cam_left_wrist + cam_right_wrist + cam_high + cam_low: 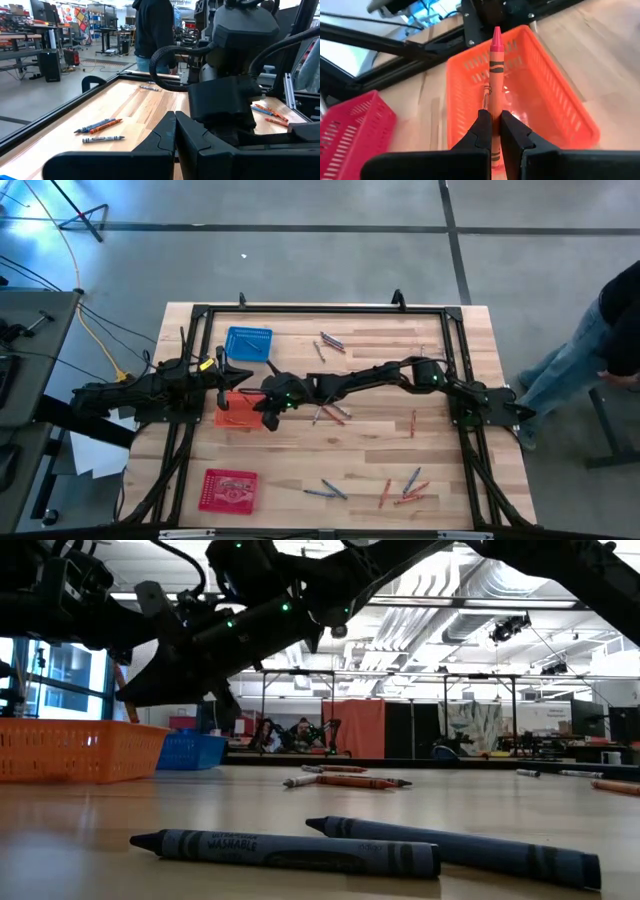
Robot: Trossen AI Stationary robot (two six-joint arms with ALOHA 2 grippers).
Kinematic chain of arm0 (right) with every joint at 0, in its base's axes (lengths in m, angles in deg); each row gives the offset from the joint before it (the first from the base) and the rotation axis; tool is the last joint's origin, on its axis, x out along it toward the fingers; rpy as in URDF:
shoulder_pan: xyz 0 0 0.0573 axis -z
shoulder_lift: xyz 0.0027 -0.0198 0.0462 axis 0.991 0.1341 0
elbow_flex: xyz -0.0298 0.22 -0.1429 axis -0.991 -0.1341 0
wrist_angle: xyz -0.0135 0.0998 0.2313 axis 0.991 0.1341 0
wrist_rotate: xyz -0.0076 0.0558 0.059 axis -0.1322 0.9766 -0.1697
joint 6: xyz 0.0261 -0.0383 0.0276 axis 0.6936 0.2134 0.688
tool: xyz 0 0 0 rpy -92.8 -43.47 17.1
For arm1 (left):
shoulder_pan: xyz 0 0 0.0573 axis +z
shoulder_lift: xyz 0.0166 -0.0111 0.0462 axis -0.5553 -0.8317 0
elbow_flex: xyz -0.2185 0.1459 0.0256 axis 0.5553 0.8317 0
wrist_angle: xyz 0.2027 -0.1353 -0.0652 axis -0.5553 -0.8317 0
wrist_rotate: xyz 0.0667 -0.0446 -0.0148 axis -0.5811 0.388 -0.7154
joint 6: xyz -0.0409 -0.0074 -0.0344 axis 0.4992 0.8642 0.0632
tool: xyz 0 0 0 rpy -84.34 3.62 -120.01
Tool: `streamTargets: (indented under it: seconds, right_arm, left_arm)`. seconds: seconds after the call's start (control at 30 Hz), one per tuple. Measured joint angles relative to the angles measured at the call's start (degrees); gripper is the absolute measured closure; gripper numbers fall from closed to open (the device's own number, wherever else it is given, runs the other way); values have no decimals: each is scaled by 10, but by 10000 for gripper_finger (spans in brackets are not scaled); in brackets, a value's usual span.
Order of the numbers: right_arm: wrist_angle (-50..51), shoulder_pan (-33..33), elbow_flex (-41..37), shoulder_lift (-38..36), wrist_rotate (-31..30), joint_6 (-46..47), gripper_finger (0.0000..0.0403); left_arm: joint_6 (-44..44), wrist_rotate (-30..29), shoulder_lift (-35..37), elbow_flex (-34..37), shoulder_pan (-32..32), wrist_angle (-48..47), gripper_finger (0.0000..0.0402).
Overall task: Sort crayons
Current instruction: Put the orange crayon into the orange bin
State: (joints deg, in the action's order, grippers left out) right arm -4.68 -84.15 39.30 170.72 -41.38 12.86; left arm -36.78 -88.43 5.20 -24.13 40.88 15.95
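Observation:
My right gripper (492,119) is shut on an orange crayon (494,65) and reaches across the table to above the orange basket (555,105), at the basket's right side in the high view (268,416). One crayon (486,93) lies inside that basket. Other crayons lie flat on the table: a few at the far middle (330,342), some right of the orange basket (330,415), several near the front edge (405,486). My left gripper (175,127) is shut with nothing in it, drawn back at the table's left (222,375). My right gripper pinches the orange crayon's rear part (493,104) between its two fingers. The crayon stands crosswise to the fingers and sticks out above and below them, its tip (496,33) pointing mostly up. It is lifted clear, standing nearly upright over the orange basket.
A blue basket (248,343) stands at the far left and a red basket (230,489) at the near left. Two greyish-blue crayons (290,850) lie close to the low camera. A person (600,350) stands beyond the table's right edge. A black frame rims the table.

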Motion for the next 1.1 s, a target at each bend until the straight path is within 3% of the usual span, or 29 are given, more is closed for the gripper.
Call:
streamTargets:
  seconds: [0.8,1.1]
  right_arm:
    - [-36,-1,6,25,-6,-15,395]
    - [-41,0,6,25,-4,-22,316]
  left_arm:
    - [0,0,0,0,0,0,401]
    - [0,0,0,0,0,0,401]
